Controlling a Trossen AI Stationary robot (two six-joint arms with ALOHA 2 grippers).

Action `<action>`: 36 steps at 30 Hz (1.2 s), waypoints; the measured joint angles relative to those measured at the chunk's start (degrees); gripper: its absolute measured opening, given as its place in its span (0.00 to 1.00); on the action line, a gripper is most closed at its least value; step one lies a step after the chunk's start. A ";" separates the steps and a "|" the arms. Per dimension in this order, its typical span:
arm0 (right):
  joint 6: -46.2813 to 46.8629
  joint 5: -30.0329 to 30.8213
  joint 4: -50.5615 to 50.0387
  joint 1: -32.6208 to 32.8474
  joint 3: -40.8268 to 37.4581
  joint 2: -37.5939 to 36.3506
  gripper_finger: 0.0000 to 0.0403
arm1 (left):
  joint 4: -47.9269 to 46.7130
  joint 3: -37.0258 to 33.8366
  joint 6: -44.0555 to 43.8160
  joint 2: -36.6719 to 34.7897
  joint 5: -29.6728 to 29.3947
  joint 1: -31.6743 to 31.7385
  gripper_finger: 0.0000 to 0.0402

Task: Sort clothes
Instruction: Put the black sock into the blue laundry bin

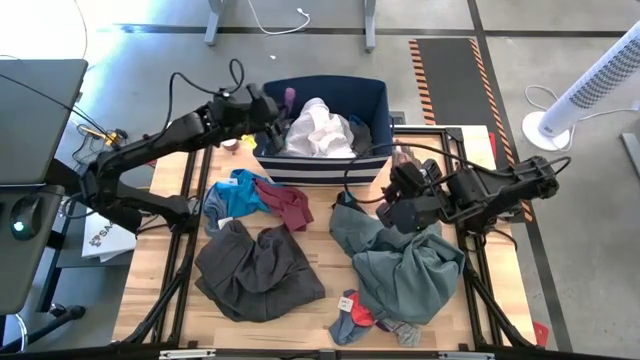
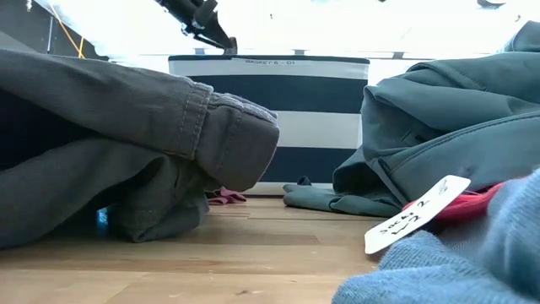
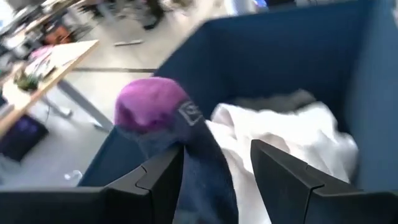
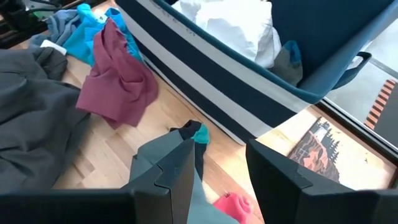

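Note:
My left gripper (image 1: 274, 108) (image 3: 216, 149) is over the far left corner of the navy striped bin (image 1: 320, 165), fingers apart. A navy sock with a purple toe (image 3: 186, 155) (image 1: 289, 97) stands between them, above the white garment (image 1: 318, 130) in the bin. My right gripper (image 1: 388, 212) (image 4: 217, 146) hangs open above the far left corner of the grey-green shirt (image 1: 410, 265), with cloth and table showing between its fingertips. Dark trousers (image 1: 255, 270), a blue piece (image 1: 232, 195), a maroon piece (image 1: 290, 205) and small grey and red socks (image 1: 360, 315) lie on the table. My left gripper does not pinch the sock. The sock's navy leg (image 3: 199, 186) lies along the inner side of one finger (image 3: 165, 177), and white cloth shows in a gap before the other finger (image 3: 280, 174). The purple toe (image 3: 152, 106) reaches out past the fingertips. Whether the sock rests on the finger cannot be told.
The bin stands at the table's far middle. A printed card (image 4: 317, 146) lies on the table beside the bin's right end. A white paper tag (image 2: 418, 215) sits among the clothes at the near edge. A white fan (image 1: 590, 85) stands on the floor to the right.

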 joint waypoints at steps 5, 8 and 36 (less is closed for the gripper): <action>-0.01 -0.03 0.01 -0.92 0.00 0.00 0.35 | -12.19 4.88 11.48 1.95 -3.53 -2.86 0.46; 0.00 -0.04 0.02 -1.44 0.00 0.00 0.35 | -15.75 6.04 12.36 3.17 -9.12 -4.10 0.46; 6.25 -5.70 0.07 -0.48 0.00 0.00 0.35 | -1.24 5.44 -36.32 25.58 3.04 -26.35 0.46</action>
